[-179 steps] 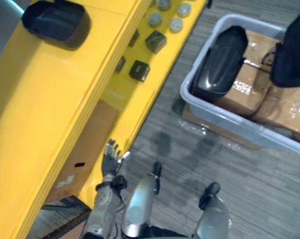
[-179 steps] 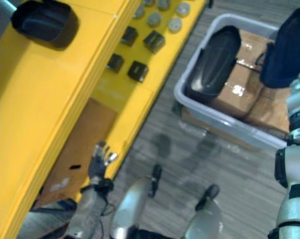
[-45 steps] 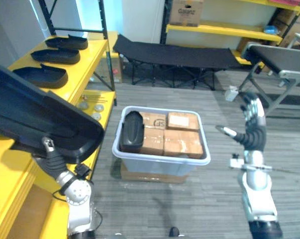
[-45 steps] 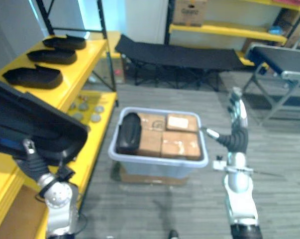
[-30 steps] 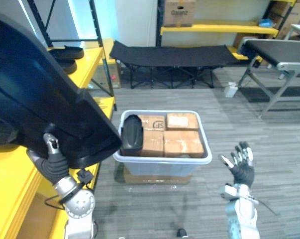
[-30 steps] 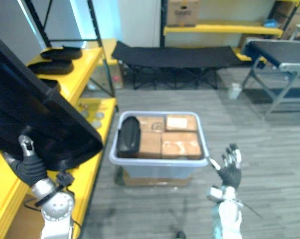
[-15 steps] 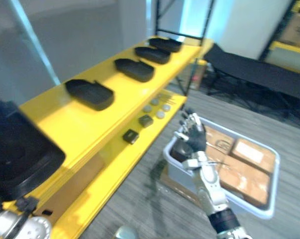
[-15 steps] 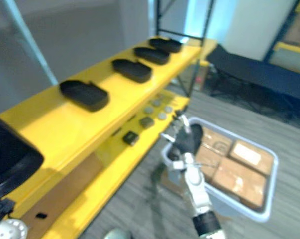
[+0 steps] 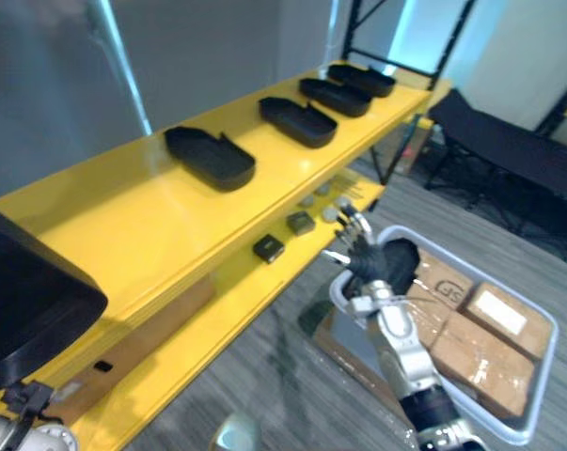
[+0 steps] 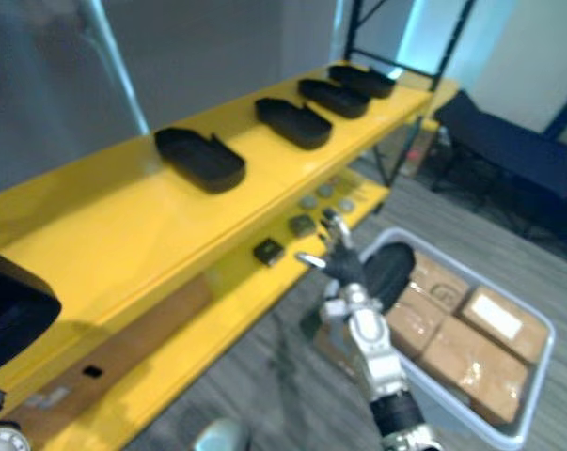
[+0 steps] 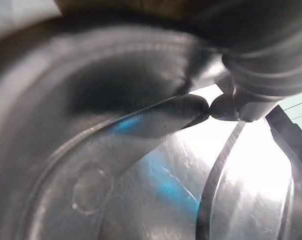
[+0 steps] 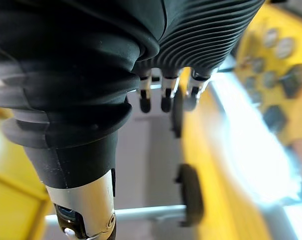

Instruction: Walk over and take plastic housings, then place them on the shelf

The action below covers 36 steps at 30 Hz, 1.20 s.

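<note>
Mid-carry, probably: housing [image 9: 24, 301] clamped in left hand's [image 11: 251, 75] fingers near left, right hand's [image 9: 363, 265] fingers apart by the bin [image 9: 543, 362], next likely means lowering it flat onto bare shelf [image 9: 123, 221] near the other housings [image 9: 211, 155].

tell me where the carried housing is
Lower left in the left eye view, the black housing is by the near end of the yellow shelf, pinched by the left hand.

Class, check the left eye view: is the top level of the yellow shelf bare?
No, black plastic housings lie in a row along the top of the yellow shelf.
</note>
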Tool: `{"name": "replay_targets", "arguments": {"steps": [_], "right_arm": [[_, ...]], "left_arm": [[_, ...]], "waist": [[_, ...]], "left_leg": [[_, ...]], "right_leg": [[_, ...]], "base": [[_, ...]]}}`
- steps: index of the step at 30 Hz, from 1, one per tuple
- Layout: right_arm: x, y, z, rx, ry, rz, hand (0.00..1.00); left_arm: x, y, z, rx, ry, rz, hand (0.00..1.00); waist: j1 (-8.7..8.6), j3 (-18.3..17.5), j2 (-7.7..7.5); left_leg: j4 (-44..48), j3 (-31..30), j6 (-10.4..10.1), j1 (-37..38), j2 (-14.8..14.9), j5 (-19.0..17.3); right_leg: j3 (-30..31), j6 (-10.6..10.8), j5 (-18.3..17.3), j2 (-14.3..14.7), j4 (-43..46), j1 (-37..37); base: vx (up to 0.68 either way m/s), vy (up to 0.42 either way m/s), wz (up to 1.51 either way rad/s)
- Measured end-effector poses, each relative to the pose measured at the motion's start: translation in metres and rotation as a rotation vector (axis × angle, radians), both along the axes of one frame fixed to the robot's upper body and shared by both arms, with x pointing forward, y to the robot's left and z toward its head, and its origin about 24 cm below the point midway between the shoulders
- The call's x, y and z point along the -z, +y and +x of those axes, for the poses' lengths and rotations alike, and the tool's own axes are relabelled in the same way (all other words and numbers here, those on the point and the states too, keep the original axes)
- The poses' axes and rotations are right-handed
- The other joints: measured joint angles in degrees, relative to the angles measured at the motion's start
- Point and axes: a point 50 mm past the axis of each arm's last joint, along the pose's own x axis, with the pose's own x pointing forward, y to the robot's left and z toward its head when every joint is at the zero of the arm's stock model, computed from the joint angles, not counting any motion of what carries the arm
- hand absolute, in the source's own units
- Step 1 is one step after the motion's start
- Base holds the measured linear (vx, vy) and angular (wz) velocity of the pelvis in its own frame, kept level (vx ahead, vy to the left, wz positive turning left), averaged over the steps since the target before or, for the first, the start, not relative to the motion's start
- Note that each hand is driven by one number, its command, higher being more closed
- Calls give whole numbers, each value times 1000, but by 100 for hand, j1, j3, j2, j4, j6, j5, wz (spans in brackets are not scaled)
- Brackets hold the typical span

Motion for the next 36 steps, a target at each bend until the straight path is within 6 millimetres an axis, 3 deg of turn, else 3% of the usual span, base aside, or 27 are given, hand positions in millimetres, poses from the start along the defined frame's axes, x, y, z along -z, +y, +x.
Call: {"name": "replay_targets", "arguments": {"steps": [4,6,9,11,13,15,16,19,25,28,29,32,36], "right_arm": [[-7,4,2,-37,-48,-27,0],[-14,7,5,-66,-99,-31,0],[-17,7,2,-74,-137,-34,0],[-14,3,-3,-62,-134,-39,0],[-15,-2,-15,-40,-155,-75,0],[-20,-3,-17,-35,-186,-99,0],[-25,-5,-15,-33,-210,-131,0],[-32,-15,-12,-6,-243,-182,0],[-49,-19,-6,49,-326,-179,0],[-60,-20,-7,74,-375,-186,0],[-61,-21,-7,82,-377,-185,0],[-58,-30,-10,127,-360,-180,0],[-46,-40,-20,182,-295,-80,0]], "left_arm": [[1,1,-4,-2,7,-6,100],[1,2,-5,-11,-1,-4,100],[-3,2,-2,7,-1,21,100],[-8,0,7,57,-3,56,100],[-16,-6,21,145,-25,91,100],[-20,-9,29,188,-46,105,100],[-21,-12,32,212,-54,102,100],[-18,-16,34,242,-43,99,100],[-20,-25,42,303,-68,96,100],[-22,-29,48,338,-93,96,100],[-22,-30,48,345,-86,98,100],[-20,-30,47,349,-64,95,100],[-15,-29,43,347,-2,106,100]], "waist": [[65,165,-37],[120,244,-70],[68,262,-57],[-53,279,-69],[-227,286,-94],[-243,317,-137],[-224,367,-158],[-233,465,-8],[-377,675,35],[-435,857,86],[-504,900,133],[-617,979,271],[-648,1003,287]], "left_leg": [[239,310,48,-64,-51,25],[289,298,67,-73,-33,14],[239,86,78,-137,-43,28],[9,-269,40,-162,-161,165],[-514,-778,35,-135,-324,579],[-840,-984,-31,-123,-362,916],[-917,-1034,-126,-124,-379,1075],[-1110,-1035,-218,-121,-232,1267],[-1242,-890,-331,-127,-103,1436],[-1228,-808,-367,-156,-79,1535],[-1231,-816,-390,-156,-57,1581],[-1249,-818,-380,-133,3,1632],[-1163,-757,-379,-102,-62,1609]], "right_leg": [[114,-85,-80,-323,694,-38],[232,-104,-97,-292,711,-71],[673,-113,-104,-122,719,-110],[1098,-154,-131,-39,824,-137],[1777,-234,-193,61,1160,-282],[1954,-325,-379,132,1206,-329],[1952,-266,-473,177,1186,-302],[1992,-201,-638,325,1036,-308],[2110,-193,-1047,354,977,-418],[2246,-147,-1439,338,1024,-478],[2245,-54,-1537,343,1049,-493],[2215,-53,-1697,352,1274,-535],[2177,-49,-1786,264,1327,-445]], "base": [[55,140,43],[13,49,1],[-30,8,24],[-73,-26,88],[-88,-107,126],[-69,-158,81],[-70,-157,40],[-101,-121,-3],[-101,-56,-20],[-177,-43,-16],[-197,-49,1],[-135,-26,9],[-18,22,7]]}}
